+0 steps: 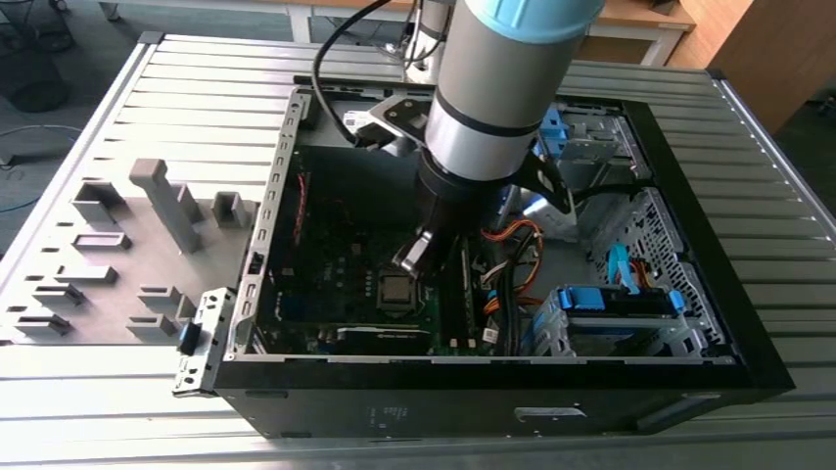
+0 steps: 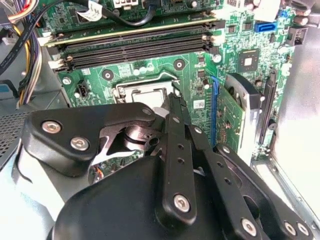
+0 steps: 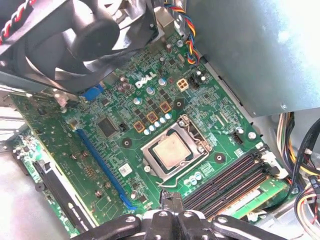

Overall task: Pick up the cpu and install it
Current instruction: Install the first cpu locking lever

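Contents of computer case (image 1: 523,382): cpu (image 3: 170,150), silvery square, lies flat in the metal-framed socket (image 3: 196,134) near the middle of the green motherboard (image 3: 50,135), beside the black memory slots (image 3: 225,180). Gripper (image 3: 171,199), fingers pressed together and grasping nothing, hangs near the socket's edge, apart from the cpu.

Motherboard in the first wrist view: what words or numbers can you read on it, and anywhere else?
White logo on the green motherboard: a maker's mark, not quoted here.
Tiny white markings around the cpu in its socket: too small to read.
Small label on the computer case, in the exterior view: blurred.
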